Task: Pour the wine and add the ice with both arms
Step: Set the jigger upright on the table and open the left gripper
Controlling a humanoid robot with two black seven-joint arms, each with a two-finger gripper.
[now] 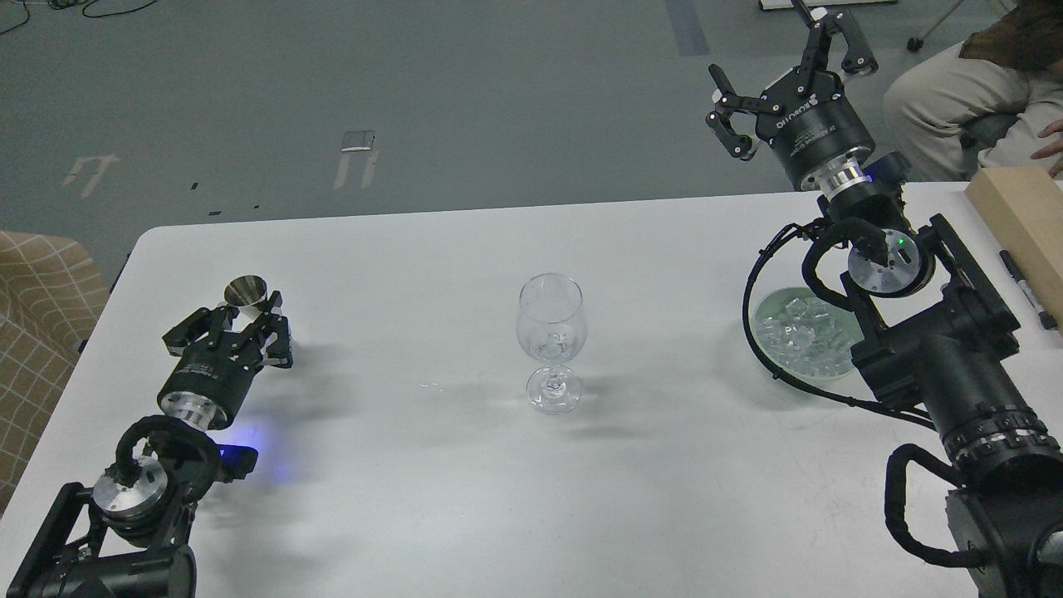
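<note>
On the white tabletop (399, 515), near the middle, you have a clear wine glass (549, 342) standing upright on its foot; its bowl looks empty. A thin wet streak (444, 384) glints on the surface just left of the glass.

At your left, the left gripper (246, 320) lies low over the tabletop, its jaws closed around a small steel measuring cup (246, 292) that stands with its open mouth upward. A blue light glows under the wrist.

At your right, the right gripper (789, 66) is raised high beyond the far edge of the tabletop, its jaws spread wide and holding nothing. Below its forearm sits a pale green dish (768, 353) heaped with the ice (793, 330), partly hidden by the arm and its looped black cable. The dish stands well apart from the wine glass.

Along the right edge you can see a wooden block (1017, 218) and a black marker (1026, 286) beside it. A seated person (963, 79) shows at the top right corner, beyond the tabletop.
</note>
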